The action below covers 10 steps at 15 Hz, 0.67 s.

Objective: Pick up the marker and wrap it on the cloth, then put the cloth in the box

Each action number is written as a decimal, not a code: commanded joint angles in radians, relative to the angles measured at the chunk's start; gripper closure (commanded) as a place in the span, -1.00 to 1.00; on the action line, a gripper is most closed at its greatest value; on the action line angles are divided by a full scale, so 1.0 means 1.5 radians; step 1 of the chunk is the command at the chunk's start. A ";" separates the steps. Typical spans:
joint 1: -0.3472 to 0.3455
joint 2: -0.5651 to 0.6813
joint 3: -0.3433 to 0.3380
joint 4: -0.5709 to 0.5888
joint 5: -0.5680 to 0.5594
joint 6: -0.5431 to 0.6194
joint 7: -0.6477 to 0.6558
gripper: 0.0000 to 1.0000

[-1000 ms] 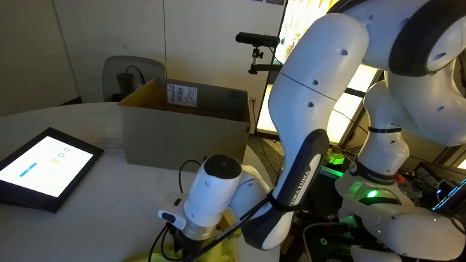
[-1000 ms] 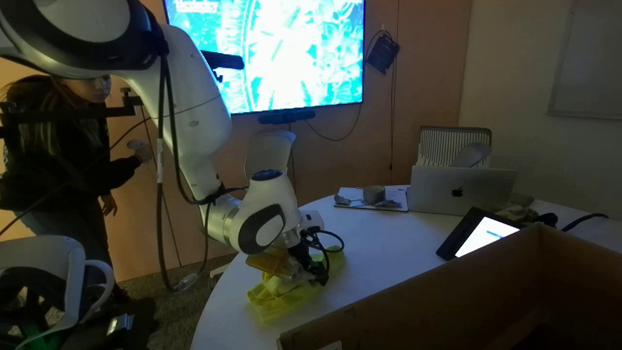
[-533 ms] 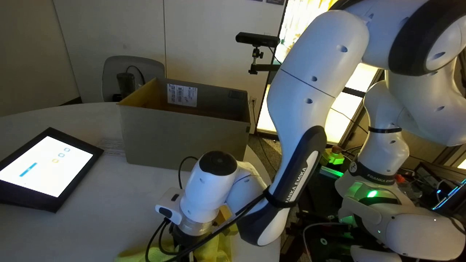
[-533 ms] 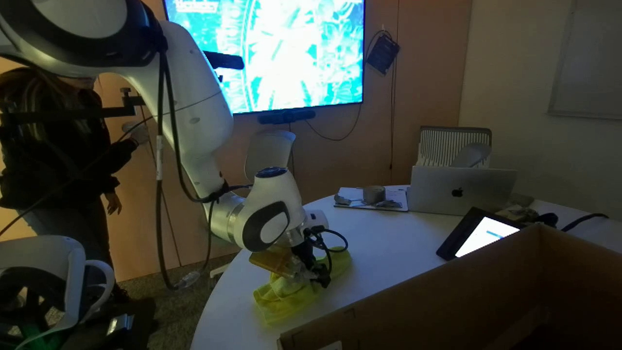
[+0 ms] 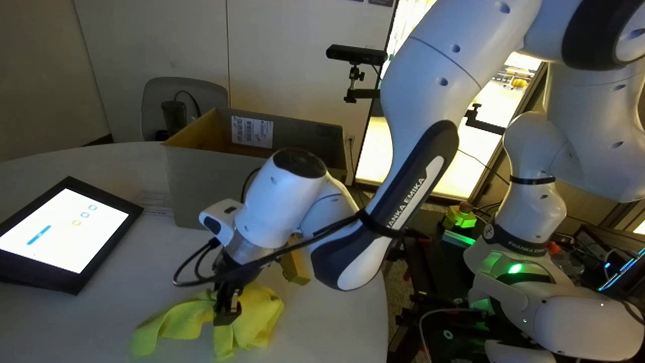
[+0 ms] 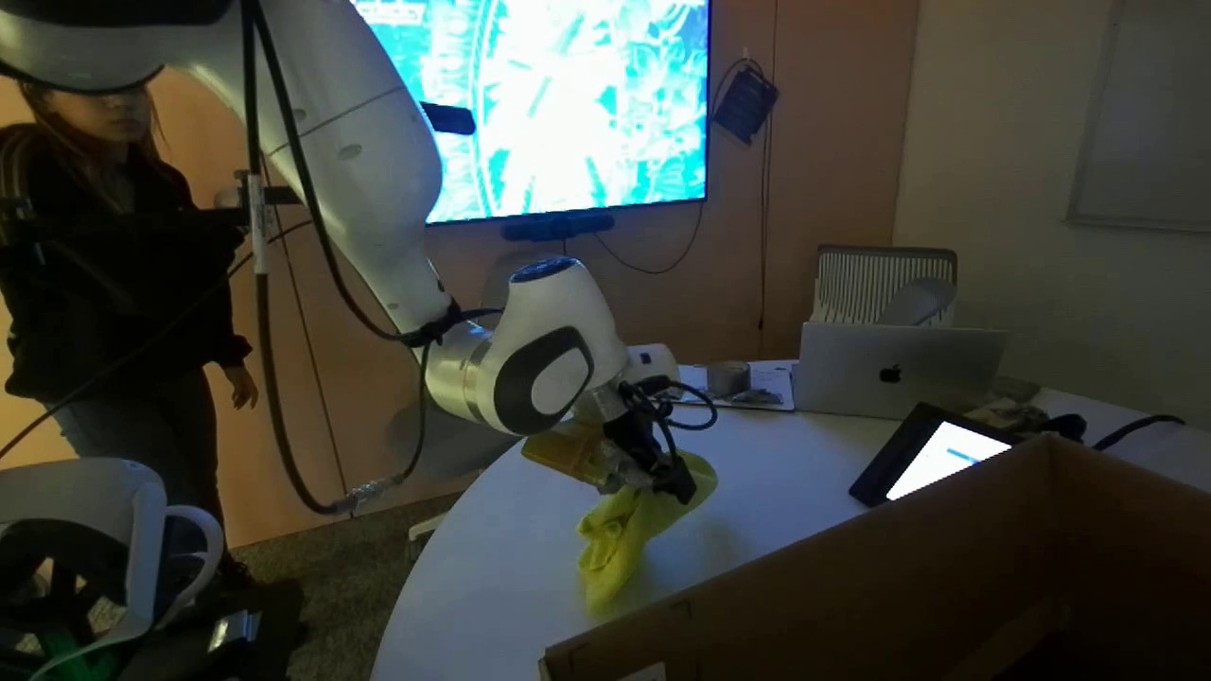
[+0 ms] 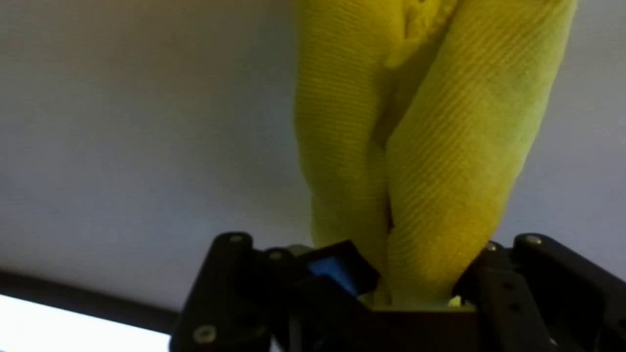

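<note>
The bright yellow-green cloth (image 5: pixel 252 317) hangs bunched from my gripper (image 5: pixel 227 310) over the white table in both exterior views. The cloth (image 6: pixel 617 544) droops in folds below the gripper (image 6: pixel 674 480), its lower end near or on the table; I cannot tell which. In the wrist view the folded cloth (image 7: pixel 440 146) is pinched between the two black fingers of the gripper (image 7: pixel 415 283). The marker does not show; it is out of view or hidden. The brown cardboard box (image 5: pixel 201 184) stands open on the table behind the gripper, and its wall (image 6: pixel 833 596) shows large in an exterior view.
A black-framed tablet (image 5: pixel 65 232) lies on the table beside the box. A laptop (image 6: pixel 899 369) and a tape roll (image 6: pixel 728 378) stand farther along the table. A yellow block (image 5: pixel 295 264) sits by the wrist. A person (image 6: pixel 114 274) stands behind the arm.
My gripper has risen and shifted over the table, tilting somewhat. The cloth has come up with it and now hangs in a narrower bunch. The box has not moved.
</note>
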 commanded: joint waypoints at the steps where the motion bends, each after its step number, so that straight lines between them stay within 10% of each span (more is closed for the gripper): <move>1: 0.052 -0.079 -0.077 -0.045 -0.019 0.024 0.063 0.94; 10: 0.285 -0.089 -0.439 -0.018 -0.001 0.029 0.191 0.96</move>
